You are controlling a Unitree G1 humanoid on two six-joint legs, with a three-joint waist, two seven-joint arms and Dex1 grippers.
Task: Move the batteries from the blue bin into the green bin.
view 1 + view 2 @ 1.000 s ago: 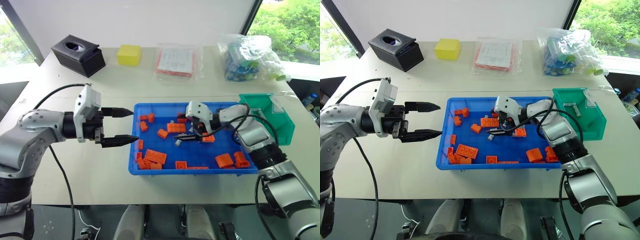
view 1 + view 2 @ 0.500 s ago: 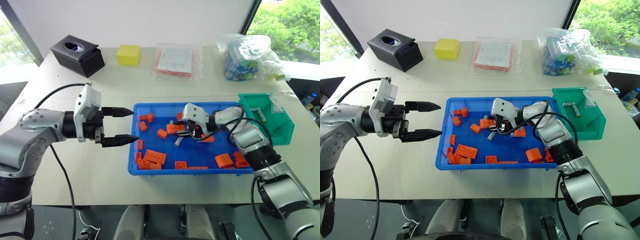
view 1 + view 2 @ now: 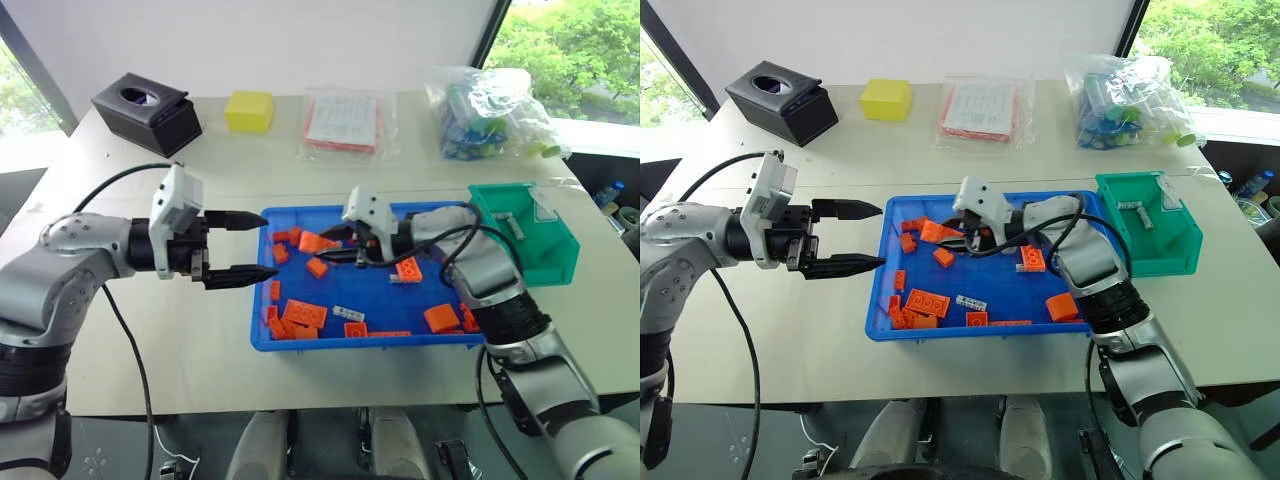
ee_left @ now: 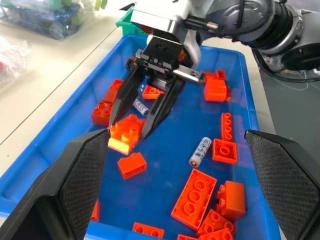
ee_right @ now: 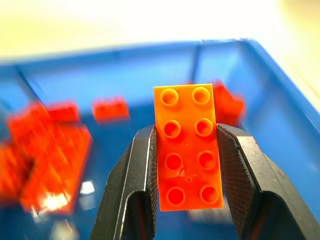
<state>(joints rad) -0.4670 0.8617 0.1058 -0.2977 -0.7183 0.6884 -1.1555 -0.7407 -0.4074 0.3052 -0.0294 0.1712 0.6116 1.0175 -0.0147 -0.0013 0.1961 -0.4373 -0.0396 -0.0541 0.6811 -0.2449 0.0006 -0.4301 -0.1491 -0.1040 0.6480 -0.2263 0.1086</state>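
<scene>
The blue bin lies at the table's middle with several orange bricks in it. One battery lies loose near its front rim, also seen in the left wrist view. A second battery lies under my right gripper. My right gripper hovers over the bin's left part, shut on an orange brick that stands up between its fingers. My left gripper hangs open at the bin's left rim, holding nothing. The green bin stands against the blue bin's right end with two batteries inside.
Along the table's far side sit a black tissue box, a yellow block, a clear bag of red-printed sheets and a bag of coloured items. Bare tabletop lies left of the blue bin.
My right gripper has shut on an orange brick, lifted it and carried it left across the blue bin. The left gripper stayed where it was. The head view shifted a little.
</scene>
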